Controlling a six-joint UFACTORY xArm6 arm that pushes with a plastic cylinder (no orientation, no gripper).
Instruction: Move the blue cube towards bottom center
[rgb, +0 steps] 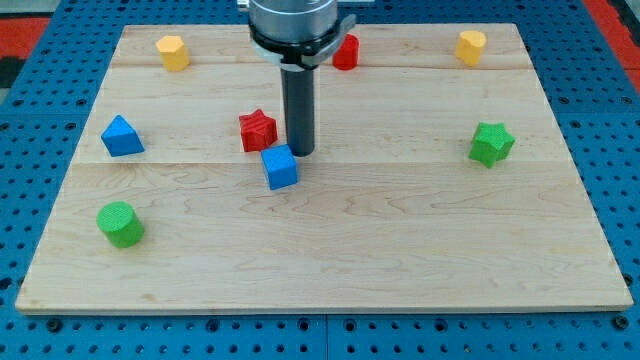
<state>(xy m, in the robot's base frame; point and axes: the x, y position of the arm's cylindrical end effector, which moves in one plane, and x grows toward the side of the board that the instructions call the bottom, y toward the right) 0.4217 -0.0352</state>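
The blue cube (281, 167) lies on the wooden board (400, 240), a little left of the board's centre. My tip (301, 153) stands just above and to the right of the cube, touching or nearly touching its upper right corner. The red star block (257, 130) sits just left of the rod, above the cube.
A blue triangular block (121, 136) at the left. A green cylinder (120, 224) at the lower left. A green star block (491, 144) at the right. Yellow blocks at the top left (173, 52) and top right (471, 46). A red block (346, 52) behind the arm.
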